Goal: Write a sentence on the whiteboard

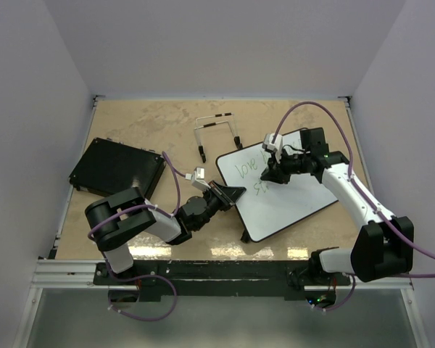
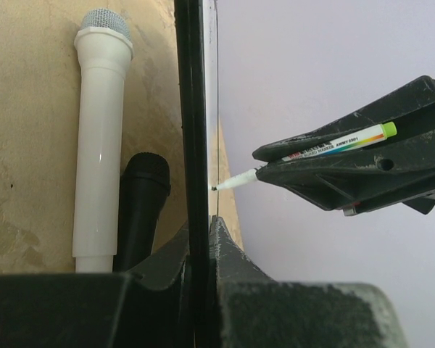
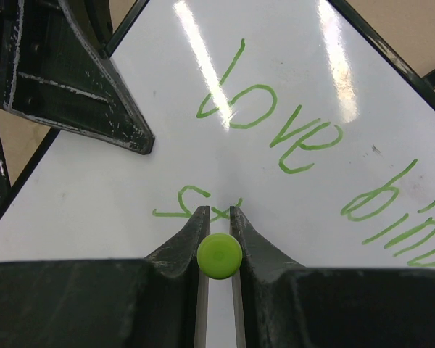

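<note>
Right of centre on the table [image 1: 167, 130], the whiteboard [image 1: 290, 206] sits with its left edge pinched in the left gripper [image 1: 232, 194], apparently to steady it, while the right gripper [image 1: 270, 176] clamps a green marker [image 3: 219, 255], tip on the board, at the sentence's [image 3: 275, 123] second line.

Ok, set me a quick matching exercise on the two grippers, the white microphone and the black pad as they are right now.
Things:
1. left gripper
2. right gripper
3. white microphone
4. black pad

States:
A. lies beside the black microphone
B. shut on the green marker
C. lies at the table's left, apart from the board
D. shut on the whiteboard's edge

Pairs: 1-D, 2-B, 3-A, 4-C
</note>
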Controlling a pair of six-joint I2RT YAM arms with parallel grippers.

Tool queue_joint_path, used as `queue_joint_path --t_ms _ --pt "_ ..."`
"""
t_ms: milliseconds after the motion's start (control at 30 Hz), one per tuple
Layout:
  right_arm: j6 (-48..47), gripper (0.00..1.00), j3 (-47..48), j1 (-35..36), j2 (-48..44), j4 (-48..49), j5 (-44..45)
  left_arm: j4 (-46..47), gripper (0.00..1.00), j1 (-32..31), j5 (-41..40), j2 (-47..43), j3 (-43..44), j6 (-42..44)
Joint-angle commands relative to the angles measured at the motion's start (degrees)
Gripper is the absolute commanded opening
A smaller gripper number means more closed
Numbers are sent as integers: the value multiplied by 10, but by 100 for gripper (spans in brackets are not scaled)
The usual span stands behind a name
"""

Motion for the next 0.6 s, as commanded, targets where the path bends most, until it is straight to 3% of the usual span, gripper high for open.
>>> queue_joint_path --t_ms 0,300,567 --pt "37 0 22 4 6 58 9 153 0 0 3 -3 14 33" --pt "88 0 15 2 -2 112 83 153 0 1 3 -4 11 32" --pt "32 0 19 -14 -31 44 9 152 0 4 4 -10 6 33"
